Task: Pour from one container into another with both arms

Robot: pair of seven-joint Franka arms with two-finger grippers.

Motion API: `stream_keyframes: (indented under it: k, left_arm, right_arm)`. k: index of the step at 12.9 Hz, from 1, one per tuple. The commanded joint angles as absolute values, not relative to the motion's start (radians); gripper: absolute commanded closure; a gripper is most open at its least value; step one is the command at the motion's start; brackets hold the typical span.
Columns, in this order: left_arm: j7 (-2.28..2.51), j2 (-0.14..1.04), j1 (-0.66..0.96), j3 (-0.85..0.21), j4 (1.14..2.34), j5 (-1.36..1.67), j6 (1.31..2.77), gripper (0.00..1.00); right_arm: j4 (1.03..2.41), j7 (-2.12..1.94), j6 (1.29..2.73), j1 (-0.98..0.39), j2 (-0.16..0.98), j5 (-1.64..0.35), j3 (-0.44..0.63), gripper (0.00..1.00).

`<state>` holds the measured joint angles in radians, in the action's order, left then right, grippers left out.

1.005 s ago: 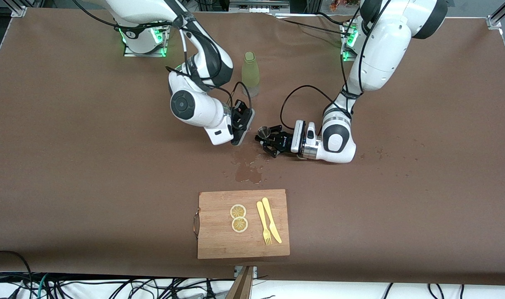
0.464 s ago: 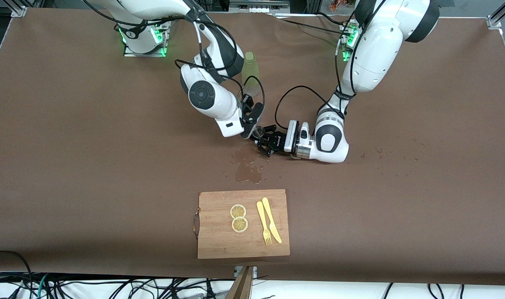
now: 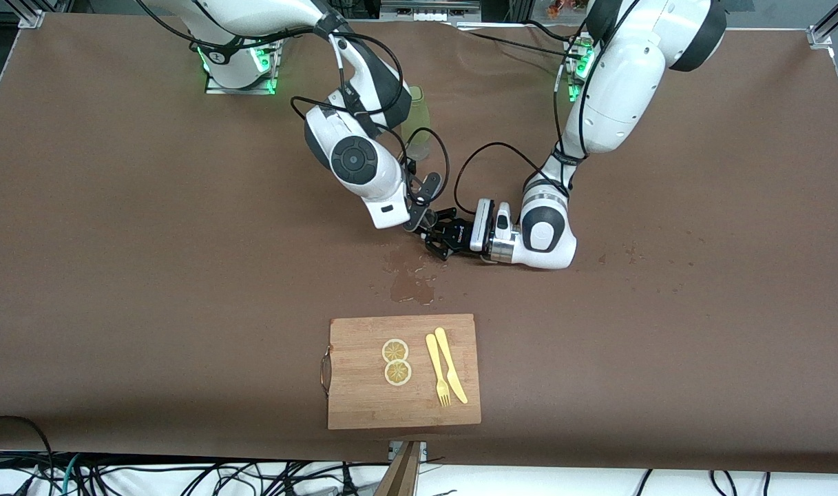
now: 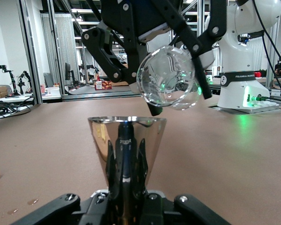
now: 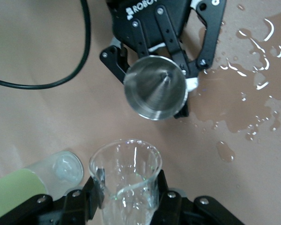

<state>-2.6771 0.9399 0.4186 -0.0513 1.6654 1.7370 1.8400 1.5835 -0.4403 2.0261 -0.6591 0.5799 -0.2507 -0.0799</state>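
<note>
In the left wrist view, my left gripper (image 4: pixel 126 161) is shut on a shiny metal cone cup (image 4: pixel 127 133), held upright just above the table. My right gripper (image 5: pixel 126 187) is shut on a clear glass (image 5: pixel 125 171). The glass (image 4: pixel 170 80) hangs tipped right above the cup's rim, and I see clear water in it. From the right wrist, the cup (image 5: pixel 155 87) shows its bare inside. In the front view both grippers meet mid-table, left gripper (image 3: pixel 438 233) below right gripper (image 3: pixel 422 207); the glass is hard to make out there.
A wet puddle (image 3: pixel 410 279) lies on the brown table, nearer the camera than the grippers. A green bottle (image 3: pixel 421 131) stands half hidden by the right arm. A cutting board (image 3: pixel 363 399) holds two lemon slices (image 3: pixel 396 350), a fork (image 3: pixel 438 368) and a knife (image 3: pixel 452 365).
The right arm swung toward the left gripper, bringing the glass over the metal cup. The left gripper slid a little toward the right arm's end.
</note>
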Motion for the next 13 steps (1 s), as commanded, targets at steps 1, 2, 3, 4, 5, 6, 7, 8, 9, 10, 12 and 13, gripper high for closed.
stream_keyframes:
  k: [1, 2, 3, 4, 5, 6, 7, 8, 9, 10, 12, 13]
  left_arm:
    - [-2.721, 0.951, 0.446, -0.041, 1.649, 1.782, 1.847, 1.00]
    - [-2.721, 0.951, 0.446, -0.041, 1.649, 1.786, 1.850, 1.00]
    - [-2.726, 0.951, 0.446, -0.041, 1.651, 1.795, 1.859, 1.00]
    - [-2.733, 0.951, 0.448, -0.041, 1.651, 1.796, 1.864, 1.00]
    - [-2.734, 0.951, 0.448, -0.041, 1.651, 1.799, 1.867, 1.00]
    - [-2.735, 0.951, 0.448, -0.041, 1.652, 1.802, 1.868, 1.00]
    - [-2.735, 0.951, 0.451, -0.041, 1.654, 1.805, 1.870, 1.00]
    - [-2.737, 0.951, 0.456, -0.041, 1.655, 1.807, 1.870, 1.00]
    - [-2.737, 0.951, 0.456, -0.041, 1.655, 1.807, 1.870, 1.00]
    - [-2.737, 0.951, 0.456, -0.041, 1.655, 1.807, 1.870, 1.00]
    - [-2.737, 0.951, 0.459, -0.043, 1.657, 1.815, 1.870, 1.00]
    - [-2.738, 0.951, 0.466, -0.043, 1.660, 1.824, 1.870, 1.00]
  right_arm:
    - [1.540, -0.379, 2.000, -0.676, 0.594, -0.195, -0.075, 0.87]
    - [1.536, -0.370, 2.000, -0.678, 0.594, -0.192, -0.072, 0.87]
    - [1.525, -0.370, 2.000, -0.680, 0.595, -0.186, -0.069, 0.87]
    - [1.505, -0.368, 2.000, -0.678, 0.600, -0.181, -0.069, 0.87]
    - [1.494, -0.367, 1.999, -0.680, 0.604, -0.178, -0.068, 0.87]
    - [1.491, -0.362, 1.997, -0.681, 0.609, -0.158, -0.067, 0.87]
    - [1.488, -0.350, 1.973, -0.692, 0.611, -0.128, -0.067, 0.87]
    - [1.471, -0.336, 1.948, -0.701, 0.611, -0.100, -0.067, 0.87]
    - [1.444, -0.333, 1.906, -0.706, 0.621, -0.062, -0.069, 0.87]
    - [1.413, -0.331, 1.872, -0.709, 0.633, -0.052, -0.069, 0.87]
    - [1.394, -0.331, 1.855, -0.722, 0.644, -0.037, -0.068, 0.87]
    - [1.393, -0.330, 1.852, -0.729, 0.646, -0.006, -0.067, 0.87]
